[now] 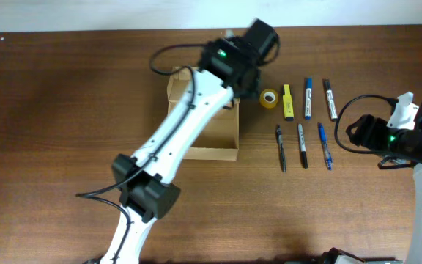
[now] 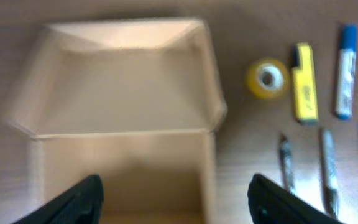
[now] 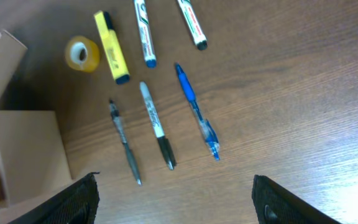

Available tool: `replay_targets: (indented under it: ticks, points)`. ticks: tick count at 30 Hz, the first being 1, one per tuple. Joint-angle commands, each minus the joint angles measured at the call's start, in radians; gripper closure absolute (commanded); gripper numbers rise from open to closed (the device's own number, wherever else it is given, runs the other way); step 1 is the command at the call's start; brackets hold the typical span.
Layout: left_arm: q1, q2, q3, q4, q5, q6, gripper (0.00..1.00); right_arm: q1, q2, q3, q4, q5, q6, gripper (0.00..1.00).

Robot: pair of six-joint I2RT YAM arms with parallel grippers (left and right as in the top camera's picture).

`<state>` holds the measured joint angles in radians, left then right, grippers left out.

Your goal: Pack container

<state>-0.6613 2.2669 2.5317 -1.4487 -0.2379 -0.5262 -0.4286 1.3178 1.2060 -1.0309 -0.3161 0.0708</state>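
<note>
The container [image 1: 215,136], an open, empty tan cardboard box with its flap lid folded back, sits at mid-table. It also shows in the left wrist view [image 2: 123,93] and at the left edge of the right wrist view [image 3: 23,149]. My left gripper [image 2: 176,205] hovers over the box, open and empty; in the overhead view [image 1: 233,70] the arm hides its fingers. My right gripper [image 1: 359,133] is open and empty to the right of the pens, above bare table in the right wrist view [image 3: 174,199].
Right of the box lie a yellow tape roll [image 1: 269,98], a yellow highlighter [image 1: 288,102], a blue marker [image 1: 308,98] and a dark marker [image 1: 330,99]. In front of these lie a dark pen [image 1: 280,147], a silver marker [image 1: 302,145] and a blue pen [image 1: 324,146].
</note>
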Motion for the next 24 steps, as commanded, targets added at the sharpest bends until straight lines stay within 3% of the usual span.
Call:
replay_targets:
  ticks: [1, 10, 17, 24]
  points:
    - [0.108, 0.002, 0.097, -0.064, -0.077, 0.050, 0.21, 0.064, 0.000, 0.117, -0.028, 0.008, 0.024, 0.21]
    - [0.372, 0.001, 0.117, -0.222, -0.077, 0.140, 0.19, 0.304, 0.100, 0.452, -0.056, 0.082, 0.027, 0.26]
    - [0.549, 0.001, 0.116, -0.239, -0.039, 0.184, 0.00, 0.473, 0.394, 0.642, -0.123, 0.152, 0.051, 0.26]
    - [0.616, 0.002, 0.116, -0.239, -0.039, 0.184, 0.00, 0.525, 0.627, 0.706, -0.131, 0.160, 0.069, 0.30]
